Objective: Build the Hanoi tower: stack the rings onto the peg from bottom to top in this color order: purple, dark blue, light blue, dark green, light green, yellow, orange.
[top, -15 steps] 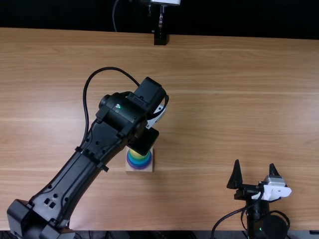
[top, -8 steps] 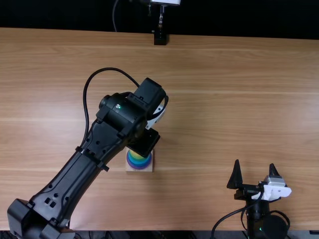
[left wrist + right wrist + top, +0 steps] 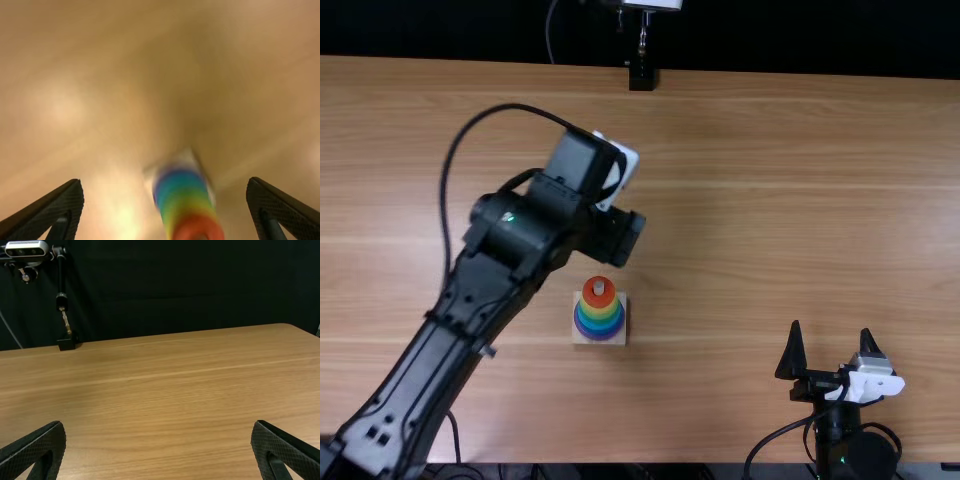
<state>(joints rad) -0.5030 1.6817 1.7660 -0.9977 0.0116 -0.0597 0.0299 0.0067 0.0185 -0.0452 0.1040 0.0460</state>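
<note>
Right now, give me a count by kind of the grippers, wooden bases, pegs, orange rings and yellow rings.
Grippers: 2 (left gripper, right gripper)
Wooden base: 1
Peg: 1
Orange ring: 1
Yellow ring: 1
Total: 6

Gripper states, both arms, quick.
Left gripper: open, holding nothing, beyond the stacked tower.
Right gripper: open, holding nothing, over the table's near right part.

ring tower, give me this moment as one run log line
tower: orange ring on top, peg tip showing | left gripper: open, empty | right gripper: open, empty
</note>
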